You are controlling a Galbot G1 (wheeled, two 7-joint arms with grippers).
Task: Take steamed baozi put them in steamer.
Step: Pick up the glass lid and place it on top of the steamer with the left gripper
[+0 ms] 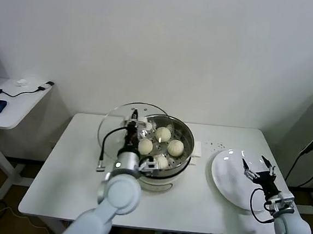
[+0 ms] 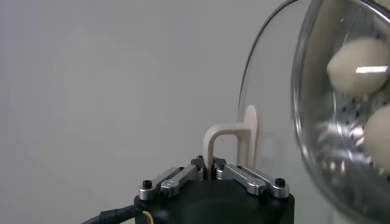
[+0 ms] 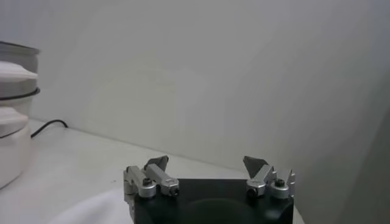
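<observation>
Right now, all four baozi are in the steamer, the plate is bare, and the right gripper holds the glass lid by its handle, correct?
Not quite: the left gripper, not the right, holds the lid by its handle, as the left wrist view shows. The right gripper hangs open over the plate.

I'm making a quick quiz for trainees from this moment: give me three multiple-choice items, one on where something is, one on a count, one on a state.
1. Where is the white plate?
A. On the small side desk
B. On the table, on the robot's right of the steamer
C. Inside the steamer

2. How many baozi lie in the steamer?
A. One
B. Four
C. Seven

3. What is the left gripper doing?
A. Shut on the glass lid's cream handle
B. Open above the plate
C. Holding a bun

Answers:
1 B: the head view shows the plate beside the steamer, under the open right gripper.
2 B: four baozi are visible in the basket.
3 A: in the left wrist view its fingers are closed on the handle of the glass lid.
</observation>
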